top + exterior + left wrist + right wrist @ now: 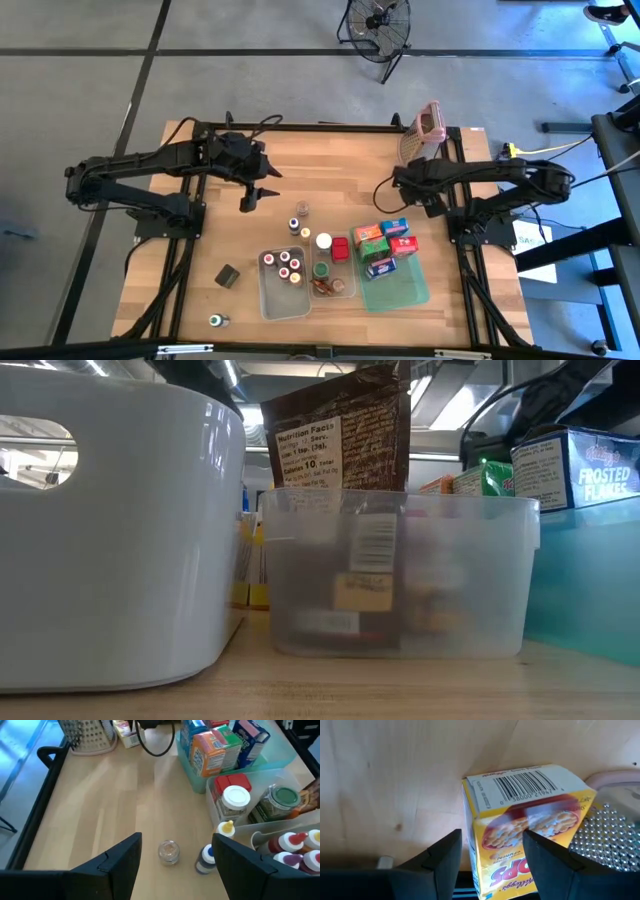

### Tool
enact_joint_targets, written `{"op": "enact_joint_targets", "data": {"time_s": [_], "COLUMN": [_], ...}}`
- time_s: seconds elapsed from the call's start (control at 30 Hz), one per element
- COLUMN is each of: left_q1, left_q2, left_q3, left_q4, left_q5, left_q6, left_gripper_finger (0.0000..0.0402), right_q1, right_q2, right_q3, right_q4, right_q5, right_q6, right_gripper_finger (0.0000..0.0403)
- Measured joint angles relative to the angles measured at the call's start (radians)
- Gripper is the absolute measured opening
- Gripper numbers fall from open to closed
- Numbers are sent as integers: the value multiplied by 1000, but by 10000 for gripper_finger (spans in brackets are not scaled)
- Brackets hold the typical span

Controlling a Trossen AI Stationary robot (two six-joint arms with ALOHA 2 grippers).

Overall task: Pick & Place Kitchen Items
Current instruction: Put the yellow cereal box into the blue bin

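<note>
Yellow cereal carton (520, 830) lies tilted on wood, barcode end up.

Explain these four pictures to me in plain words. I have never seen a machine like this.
This is a robot with two dark jointed arms at a wooden table, each ending in a two-fingered tool. One picture looks straight down from overhead, one looks level across the tabletop, and one comes from a camera on each wrist.

The left tool is open and empty above a small jar. The right tool is partly open over a yellow carton beside a metal grater.

Also on the table are clear tubs of small capped bottles and a green tray holding colourful cartons. The level view mostly shows tubs close up.
</note>
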Motion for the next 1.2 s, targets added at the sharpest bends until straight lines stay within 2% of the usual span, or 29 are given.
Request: {"op": "enact_joint_targets", "data": {"time_s": [0.17, 0.3, 0.73, 0.9, 1.2], "left_q1": [-25, -50, -118, -128, -133], "left_q2": [0, 0, 0, 0, 0], "left_q3": [0, 0, 0, 0, 0], "left_q4": [0, 0, -1, -1, 0], "left_q5": [-7, -8, -10, -10, -10], "left_q6": [10, 11, 3, 0, 0], "left_gripper_finger": [237, 237, 237, 237, 237], "right_q1": [33, 49, 65, 73, 101], "right_q2": [25, 35, 49, 51, 43], "right_q3": [0, 0, 30, 46, 96], "right_q4": [28, 31, 7, -19, -46], "right_q5": [21, 48, 16, 6, -20], "right_q6": [41, 75, 105, 126, 188], "right_gripper_finger": [212, 195, 52, 37, 34]}}
